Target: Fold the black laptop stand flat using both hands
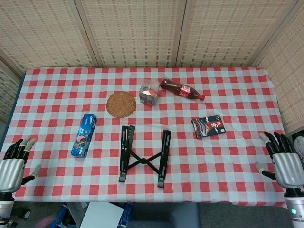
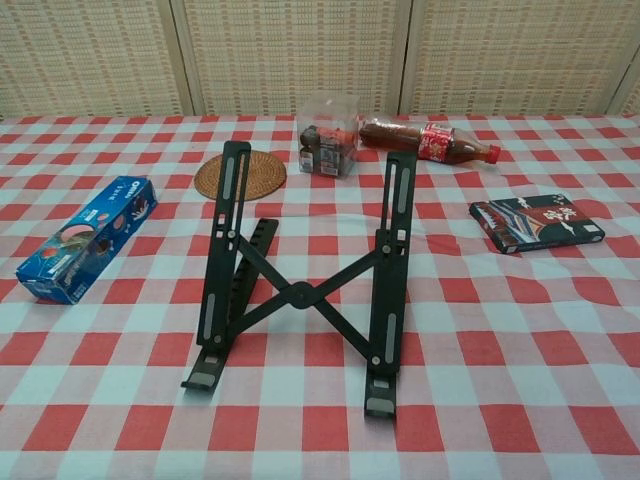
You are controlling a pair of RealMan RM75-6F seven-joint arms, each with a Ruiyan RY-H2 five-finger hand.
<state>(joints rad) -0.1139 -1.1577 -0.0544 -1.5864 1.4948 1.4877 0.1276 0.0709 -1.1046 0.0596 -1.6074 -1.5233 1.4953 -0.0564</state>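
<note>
1. At the near corners of the desk (image 1: 57, 76), both hands wait with their fingers (image 1: 19, 145) spread and released, grasping nothing. The left hand (image 1: 13, 166) sits at the near left edge and the right hand (image 1: 284, 161) at the near right edge. Only the head view shows them.

2. Neither hand touches anything. The black laptop stand (image 1: 142, 156) lies well apart from both, in the near middle of the desk, roughly halfway between them.

3. The stand is open: two long rails run near to far, joined by crossed struts meeting at a central pivot. In the chest view the left rail looks propped up on a notched support arm, so it is not yet flat.

4. Judging from this, the step in hand is the reach. Each hand should come inward to its own rail, left to left and right to right, and settle on the outer side.

5. To do it well, I'd grip away from the crossing struts so nothing gets caught as they scissor shut, press the rails together evenly, and lower the raised part without skewing the frame.

6. Further out, a blue biscuit box (image 1: 84, 135) lies left of the stand and a dark packet (image 1: 208, 127) to its right. A woven coaster (image 1: 120, 104), a small clear box (image 1: 149, 94) and a cola bottle (image 1: 182, 89) lie beyond it.
</note>
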